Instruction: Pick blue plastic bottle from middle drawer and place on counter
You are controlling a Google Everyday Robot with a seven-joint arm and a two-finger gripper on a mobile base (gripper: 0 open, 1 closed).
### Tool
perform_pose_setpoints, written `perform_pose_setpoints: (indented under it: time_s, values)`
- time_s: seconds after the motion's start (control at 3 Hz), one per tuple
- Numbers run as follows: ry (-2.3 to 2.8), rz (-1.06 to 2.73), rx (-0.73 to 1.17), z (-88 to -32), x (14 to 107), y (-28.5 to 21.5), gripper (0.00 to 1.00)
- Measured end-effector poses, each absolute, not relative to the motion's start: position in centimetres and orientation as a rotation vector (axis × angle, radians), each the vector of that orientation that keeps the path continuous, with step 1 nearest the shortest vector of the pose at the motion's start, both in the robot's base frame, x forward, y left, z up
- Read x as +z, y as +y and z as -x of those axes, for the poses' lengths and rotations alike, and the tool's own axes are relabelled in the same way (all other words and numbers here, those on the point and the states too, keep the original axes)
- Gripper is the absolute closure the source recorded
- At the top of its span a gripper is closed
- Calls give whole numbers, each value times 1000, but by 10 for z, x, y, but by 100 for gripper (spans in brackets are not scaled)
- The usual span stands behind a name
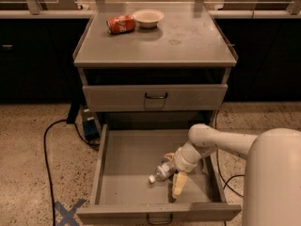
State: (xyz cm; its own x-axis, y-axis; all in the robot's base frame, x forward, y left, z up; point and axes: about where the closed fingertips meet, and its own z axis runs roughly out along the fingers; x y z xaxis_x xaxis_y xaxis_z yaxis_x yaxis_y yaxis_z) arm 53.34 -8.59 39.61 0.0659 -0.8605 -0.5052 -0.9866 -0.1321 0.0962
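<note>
The blue plastic bottle [161, 173] lies on its side in the open middle drawer [127, 164], white cap pointing left. My gripper [172, 172] is down inside the drawer at the bottle's right end, its pale fingers [178, 184] spread on either side of the bottle's body. The arm reaches in from the lower right. The counter [188, 41] is the grey cabinet top above.
A red soda can [121, 24] lies on its side and a white bowl [148, 18] stands at the counter's back left. A shut drawer [155, 97] sits above the open one. A black cable [49, 145] and a blue floor cross [68, 213] are at the left.
</note>
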Motion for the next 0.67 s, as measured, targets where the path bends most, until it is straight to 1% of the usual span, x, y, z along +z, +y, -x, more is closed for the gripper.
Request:
perform_pose_setpoints:
  time_s: [0.33, 0.67]
  values:
    - [1929, 2068, 587, -531, 369, -89, 0]
    - [2006, 2070, 451, -546, 349, -90, 0]
